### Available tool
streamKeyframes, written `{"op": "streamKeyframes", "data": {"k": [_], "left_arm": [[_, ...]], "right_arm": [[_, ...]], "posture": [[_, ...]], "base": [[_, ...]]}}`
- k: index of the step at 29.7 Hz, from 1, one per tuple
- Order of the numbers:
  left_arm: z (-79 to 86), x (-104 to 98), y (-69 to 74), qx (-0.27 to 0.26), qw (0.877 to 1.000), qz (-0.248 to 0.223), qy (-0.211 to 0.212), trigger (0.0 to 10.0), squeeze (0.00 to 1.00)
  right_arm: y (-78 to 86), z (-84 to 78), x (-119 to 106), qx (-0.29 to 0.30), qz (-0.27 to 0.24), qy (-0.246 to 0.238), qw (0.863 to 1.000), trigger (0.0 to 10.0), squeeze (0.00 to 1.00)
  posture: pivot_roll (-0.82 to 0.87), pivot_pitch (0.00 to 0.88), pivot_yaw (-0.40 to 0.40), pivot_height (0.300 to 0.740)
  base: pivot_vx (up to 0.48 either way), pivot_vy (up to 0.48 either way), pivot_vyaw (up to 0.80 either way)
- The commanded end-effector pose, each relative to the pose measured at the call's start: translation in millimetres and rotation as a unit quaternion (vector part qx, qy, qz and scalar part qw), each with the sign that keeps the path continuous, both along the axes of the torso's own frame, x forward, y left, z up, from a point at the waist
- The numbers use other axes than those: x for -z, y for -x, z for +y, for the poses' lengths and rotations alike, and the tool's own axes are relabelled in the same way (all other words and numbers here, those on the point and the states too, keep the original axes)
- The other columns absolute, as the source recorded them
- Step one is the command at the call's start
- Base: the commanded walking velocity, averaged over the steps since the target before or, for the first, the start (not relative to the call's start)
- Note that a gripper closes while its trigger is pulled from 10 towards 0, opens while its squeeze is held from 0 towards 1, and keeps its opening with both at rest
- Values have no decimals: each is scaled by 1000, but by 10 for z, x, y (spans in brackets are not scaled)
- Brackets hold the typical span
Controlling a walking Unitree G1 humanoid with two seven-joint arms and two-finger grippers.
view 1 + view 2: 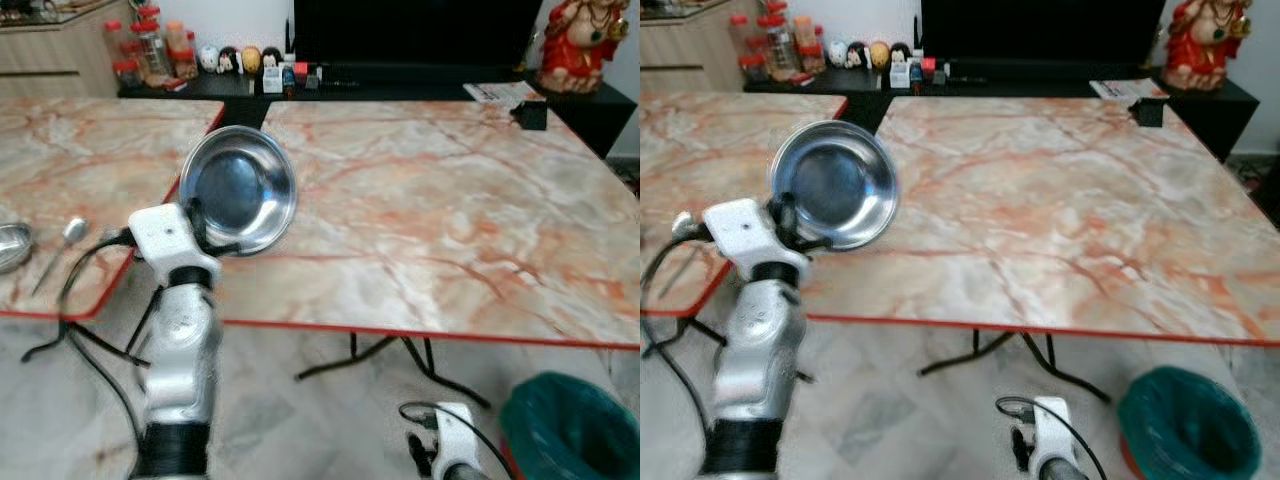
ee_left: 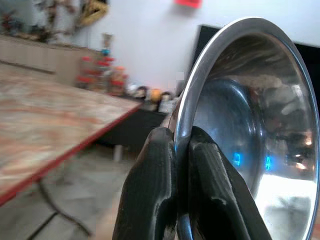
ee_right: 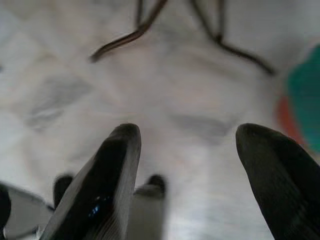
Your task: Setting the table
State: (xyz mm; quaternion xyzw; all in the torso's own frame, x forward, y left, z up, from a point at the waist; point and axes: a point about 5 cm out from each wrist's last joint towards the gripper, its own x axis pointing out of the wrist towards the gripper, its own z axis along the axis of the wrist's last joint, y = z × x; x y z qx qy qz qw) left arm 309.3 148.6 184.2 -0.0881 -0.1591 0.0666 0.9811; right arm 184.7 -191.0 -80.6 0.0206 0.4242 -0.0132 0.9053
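Your left end effector (image 2: 182, 150) pinches the steel bowl (image 1: 238, 190) by its rim, tilted above the bench (image 1: 450, 220) near its front left corner. Level the bowl before lowering. The right end effector (image 3: 187, 145) hangs wide open.

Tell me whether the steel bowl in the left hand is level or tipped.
Tipped. The steel bowl stands nearly on edge, its empty inside facing the camera, with the left hand pinching its rim.
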Motion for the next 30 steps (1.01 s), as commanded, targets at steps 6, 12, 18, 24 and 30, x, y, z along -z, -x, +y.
{"op": "streamKeyframes", "data": {"k": [6, 12, 18, 24, 30], "left_arm": [[74, -34, 16, -8, 1000, -6, -1, 10000, 0], [60, -38, 11, -5, 1000, -6, -2, 10000, 0], [57, -19, 31, 1, 1000, -4, -3, 10000, 0], [25, 44, 41, 31, 999, 12, 18, 10000, 0], [87, 298, 143, 56, 996, 60, 41, 10000, 0]], "right_arm": [[-12, 54, 0, -5, -1, -5, 1000, 10000, 0], [-13, 54, -1, -5, -3, -6, 1000, 10000, 0], [-47, 14, -25, -12, -9, 0, 1000, 10000, 0], [-40, -17, -24, -14, -6, 5, 1000, 10000, 0], [-31, -20, -21, -10, -6, 3, 1000, 10000, 0]], "posture": [[37, 0, -16, 727], [36, 0, -16, 727], [35, 0, -16, 727], [34, 0, -19, 727], [37, 0, -19, 727]], "base": [[0, -404, 0], [0, -401, 0], [0, -352, 0], [0, -88, 0], [0, 0, 0]]}}
